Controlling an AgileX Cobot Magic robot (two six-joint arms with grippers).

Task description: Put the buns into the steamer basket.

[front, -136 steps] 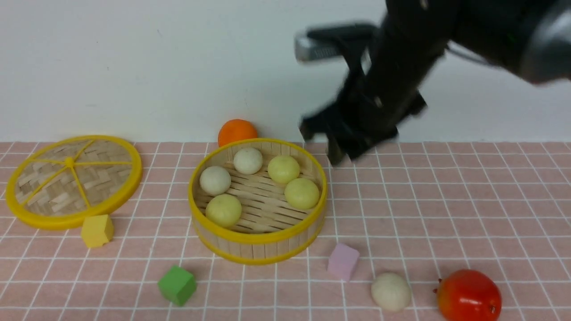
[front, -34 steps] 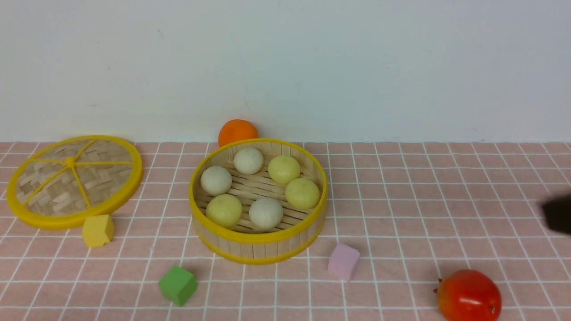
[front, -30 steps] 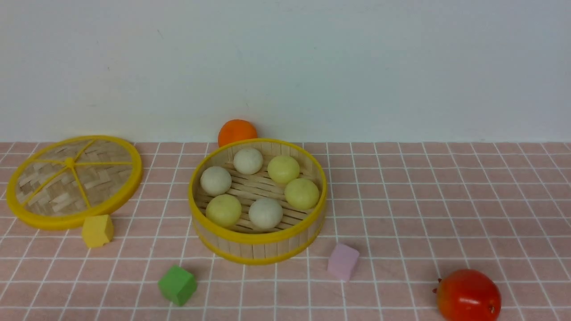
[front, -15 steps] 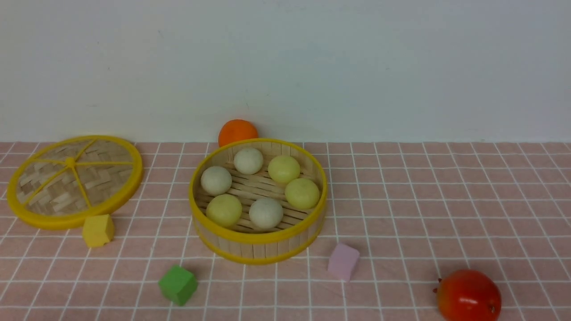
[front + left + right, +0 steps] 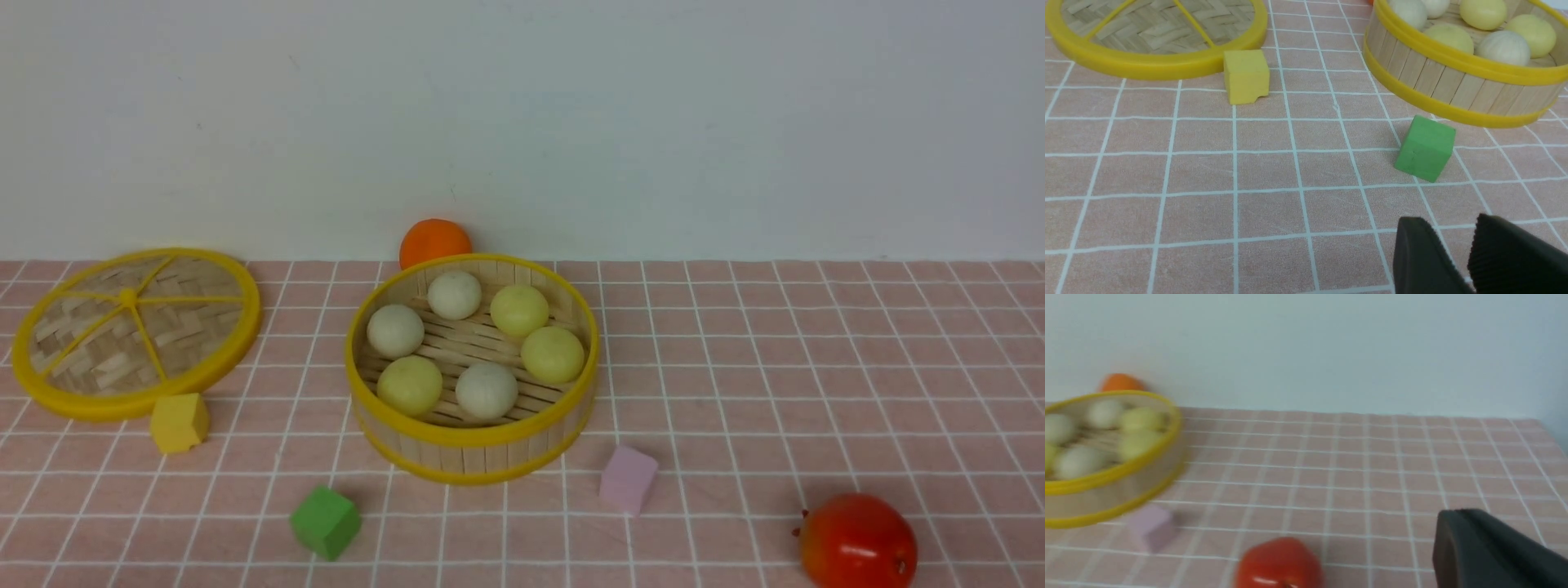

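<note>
The steamer basket (image 5: 469,437) stands mid-table with all six buns inside. The off-white buns (image 5: 455,294) and the pale yellow buns (image 5: 553,354) lie in a ring on its slatted floor. No gripper shows in the front view. In the left wrist view my left gripper (image 5: 1449,222) hangs low over the bare cloth, on the near side of the basket (image 5: 1453,81), jaws a little apart and empty. In the blurred right wrist view my right gripper (image 5: 1457,516) shows as one dark mass, jaws together and empty, well to the right of the basket (image 5: 1110,477).
The flat woven lid (image 5: 122,406) lies at the left. An orange fruit (image 5: 435,242) sits behind the basket by the wall. A red fruit (image 5: 857,541) is at front right. Yellow (image 5: 178,421), green (image 5: 325,521) and pink (image 5: 628,478) cubes lie around the basket.
The off-white bun that lay at front right now lies in the basket. My right arm has drawn back out of the front view. Nothing on the table has moved in the last second.
</note>
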